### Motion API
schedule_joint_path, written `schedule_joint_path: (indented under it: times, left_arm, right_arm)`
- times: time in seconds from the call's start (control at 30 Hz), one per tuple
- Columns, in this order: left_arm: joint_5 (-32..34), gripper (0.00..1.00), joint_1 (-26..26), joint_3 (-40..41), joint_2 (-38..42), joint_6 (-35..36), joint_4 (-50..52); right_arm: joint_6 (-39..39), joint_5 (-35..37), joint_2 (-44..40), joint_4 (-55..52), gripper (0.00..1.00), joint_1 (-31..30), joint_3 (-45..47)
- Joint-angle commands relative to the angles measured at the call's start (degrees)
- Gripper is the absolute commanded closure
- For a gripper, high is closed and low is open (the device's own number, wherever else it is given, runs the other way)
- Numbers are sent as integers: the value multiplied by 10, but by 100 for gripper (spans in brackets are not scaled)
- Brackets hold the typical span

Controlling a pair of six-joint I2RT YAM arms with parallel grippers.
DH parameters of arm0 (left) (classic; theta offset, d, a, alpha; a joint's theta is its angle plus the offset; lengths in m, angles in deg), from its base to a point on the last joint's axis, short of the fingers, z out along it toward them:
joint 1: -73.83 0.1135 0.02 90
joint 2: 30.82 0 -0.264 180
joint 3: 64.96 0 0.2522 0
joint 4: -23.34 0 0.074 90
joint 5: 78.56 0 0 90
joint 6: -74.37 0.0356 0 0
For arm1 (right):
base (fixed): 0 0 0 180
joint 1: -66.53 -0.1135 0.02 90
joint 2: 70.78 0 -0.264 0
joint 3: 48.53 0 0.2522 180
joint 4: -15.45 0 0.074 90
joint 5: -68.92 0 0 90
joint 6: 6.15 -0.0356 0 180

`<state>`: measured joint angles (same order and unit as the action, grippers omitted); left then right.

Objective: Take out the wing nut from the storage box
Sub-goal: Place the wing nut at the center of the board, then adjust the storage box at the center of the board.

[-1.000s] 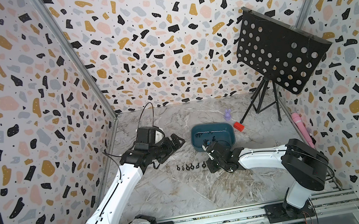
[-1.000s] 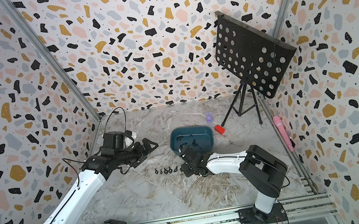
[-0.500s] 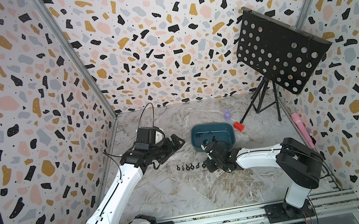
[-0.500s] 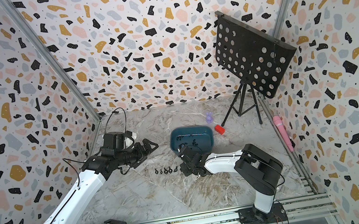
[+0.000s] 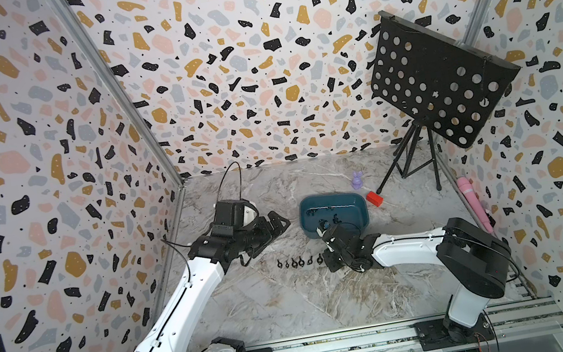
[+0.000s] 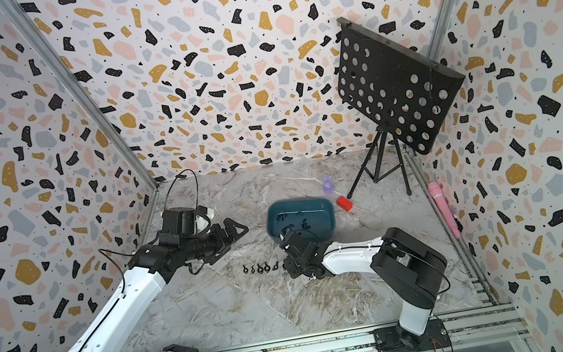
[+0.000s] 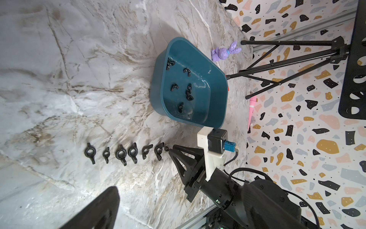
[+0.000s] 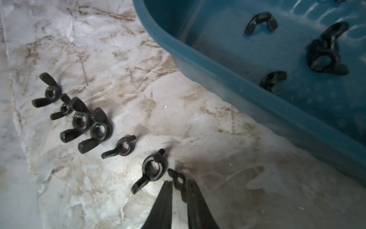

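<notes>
Low down, right arm (image 5: pixel 409 246) outstretched, fingers (image 8: pixel 164 202) straddling a wing nut (image 8: pixel 178 181).

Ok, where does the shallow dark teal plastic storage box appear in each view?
Both top views: storage box mid-table, beside the small red block.
Left wrist: whole storage box, purple bunny toy near one corner.
Right wrist: storage box cut off by the frame, one wall showing.
Shared landmark: the row of black wing nuts beside the box.
</notes>
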<state>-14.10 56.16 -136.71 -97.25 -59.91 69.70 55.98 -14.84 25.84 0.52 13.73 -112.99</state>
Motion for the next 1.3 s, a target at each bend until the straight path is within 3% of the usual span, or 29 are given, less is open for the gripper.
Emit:
schedule_joint_path:
  times: [0.0, 0.1, 0.37, 0.53, 0.67, 1.03, 1.27]
  left_arm:
    - [5, 0, 4, 0, 3, 14, -5]
    - [14, 0, 4, -3, -2, 13, -4]
    - [41, 0, 4, -26, -29, 48, -5]
    - [65, 0, 4, -40, -60, 56, -5]
    - [69, 0, 5, -45, -90, 56, -21]
    - [57, 1, 5, -100, -203, 98, -23]
    - [37, 0, 6, -118, -227, 102, -23]
  right_arm:
    - [2, 21, -40, -42, 75, -2, -13]
    - [8, 30, -64, -69, 63, 0, -27]
    - [36, 33, -123, -161, 14, 49, -84]
    - [46, -14, -131, -197, 1, 110, -117]
    - [48, -52, -119, -210, 0, 152, -135]
    - [60, -75, -63, -256, 0, 237, -171]
    - [45, -42, -11, -268, 19, 275, -193]
